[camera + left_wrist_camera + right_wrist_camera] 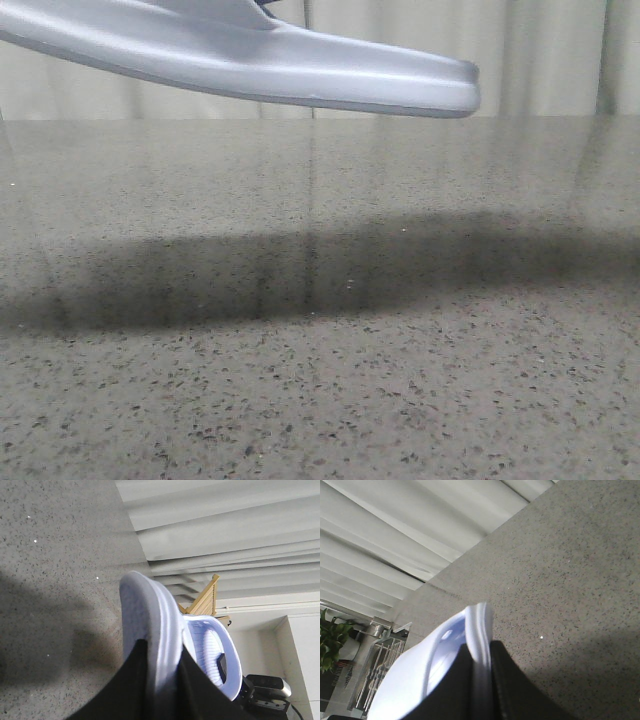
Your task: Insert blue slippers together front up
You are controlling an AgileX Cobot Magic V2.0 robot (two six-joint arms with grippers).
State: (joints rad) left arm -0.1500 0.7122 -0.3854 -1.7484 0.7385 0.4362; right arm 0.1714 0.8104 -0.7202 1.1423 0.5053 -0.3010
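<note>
One pale blue slipper [300, 65] hangs in the air across the top of the front view, sole down, its tip pointing right, with its shadow on the table below. In the left wrist view my left gripper [164, 647] is shut on the sole edge of a blue slipper [150, 610]. The same slipper's ribbed footbed [207, 647] shows just behind it. In the right wrist view my right gripper [480, 646] is shut on the rim of a blue slipper [415, 680], above the table. Neither gripper shows clearly in the front view.
The speckled grey table [320, 380] lies under both slippers. Pale curtains [540, 60] hang behind it. A wooden rack [205, 597] and a black device [265, 690] show in the left wrist view. A wire rack [380, 655] and a plant [332, 640] stand beyond the table.
</note>
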